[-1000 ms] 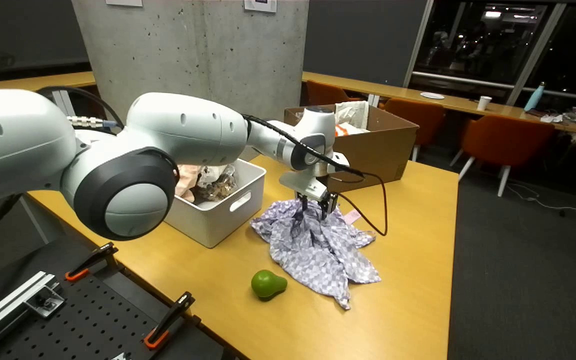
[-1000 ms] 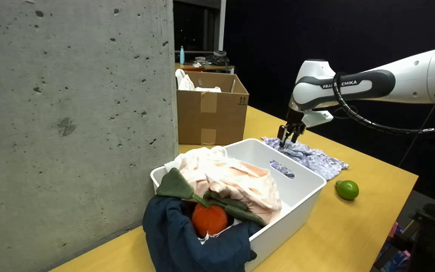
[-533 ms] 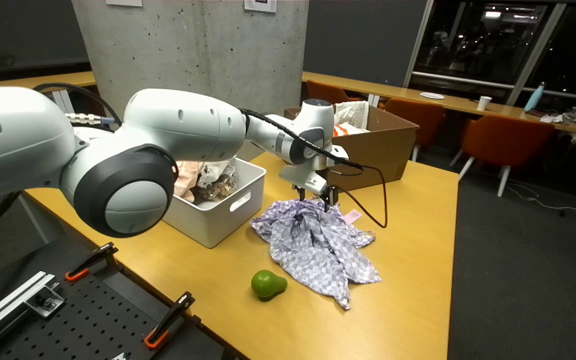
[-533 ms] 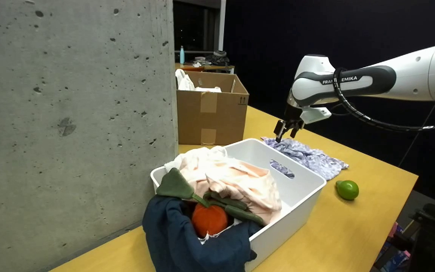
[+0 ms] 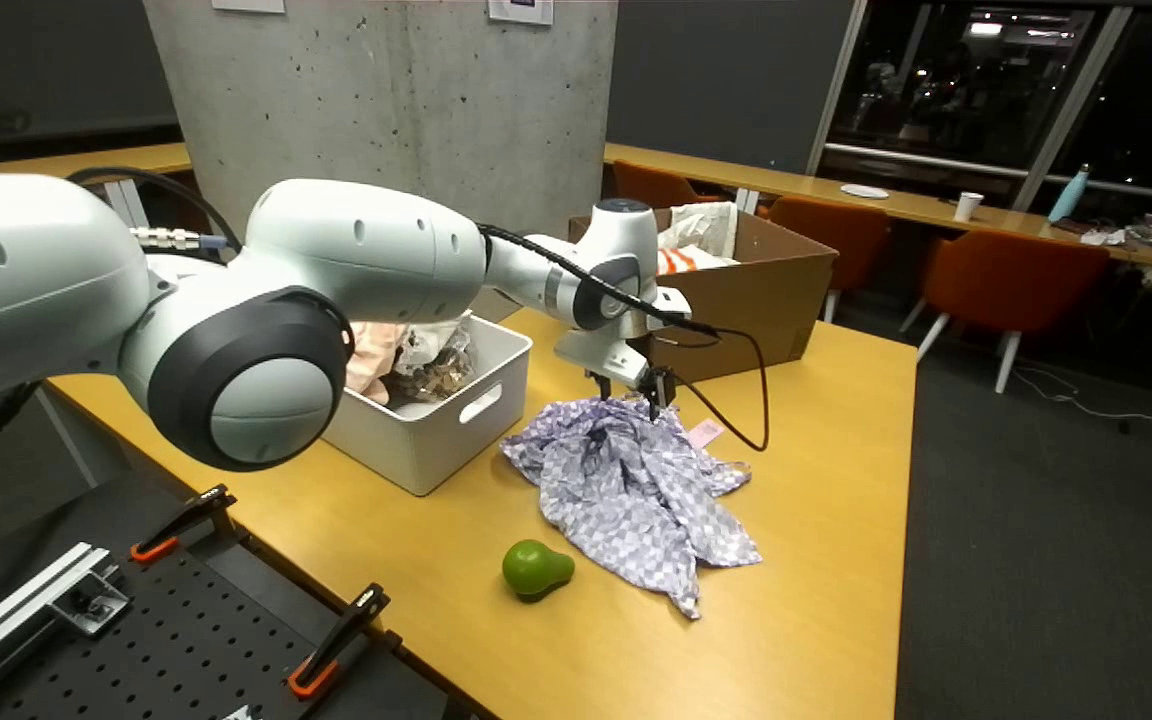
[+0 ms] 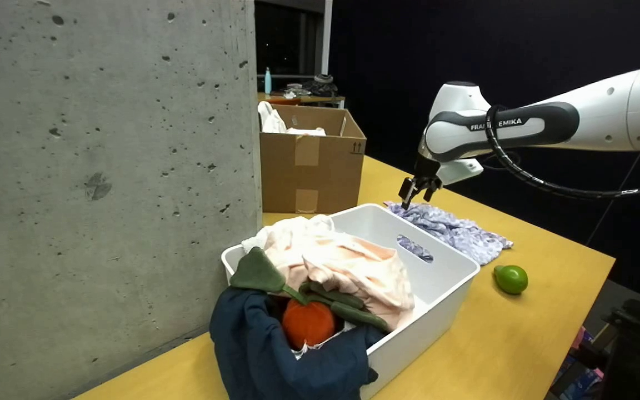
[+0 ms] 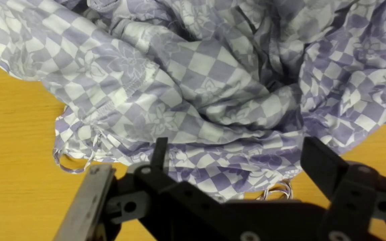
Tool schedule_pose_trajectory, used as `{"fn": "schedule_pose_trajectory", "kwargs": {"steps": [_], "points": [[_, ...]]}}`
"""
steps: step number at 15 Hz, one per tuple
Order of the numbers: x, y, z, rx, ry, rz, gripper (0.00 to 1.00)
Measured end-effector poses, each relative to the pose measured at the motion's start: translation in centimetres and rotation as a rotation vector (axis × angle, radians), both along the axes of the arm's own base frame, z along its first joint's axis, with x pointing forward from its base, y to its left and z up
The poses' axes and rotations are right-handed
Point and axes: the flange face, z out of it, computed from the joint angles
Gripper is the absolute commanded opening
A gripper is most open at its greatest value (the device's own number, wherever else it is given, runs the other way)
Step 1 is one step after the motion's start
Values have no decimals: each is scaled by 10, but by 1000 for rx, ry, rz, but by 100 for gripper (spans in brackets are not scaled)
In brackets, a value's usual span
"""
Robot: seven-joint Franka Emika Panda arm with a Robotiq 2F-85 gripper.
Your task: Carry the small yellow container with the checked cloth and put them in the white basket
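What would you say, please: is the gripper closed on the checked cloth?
No, in the wrist view the gripper stands open over the checked cloth.

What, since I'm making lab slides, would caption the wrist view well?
Open gripper over a rumpled purple-and-white checked cloth spread on a yellow tabletop.

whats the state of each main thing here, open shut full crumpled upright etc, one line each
Pincer: open
Checked cloth: crumpled, spread on the table
Basket: upright, open-topped, partly filled
Peach cloth: bunched inside the basket
Navy cloth: draped over the basket's rim
Green fruit: lying on the table
Box: open-topped, with fabric inside
Bottle: standing upright
Cup: standing upright
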Motion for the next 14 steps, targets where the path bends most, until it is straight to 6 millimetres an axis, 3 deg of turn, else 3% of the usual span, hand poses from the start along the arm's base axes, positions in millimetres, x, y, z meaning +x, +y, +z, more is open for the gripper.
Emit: {"fn": "schedule_pose_trajectory", "kwargs": {"steps": [6,9,14], "points": [[3,35,-12,-32,18,8,100],[-3,29,-28,-60,46,-21,100],[-14,1,-47,-107,73,-86,100]]}}
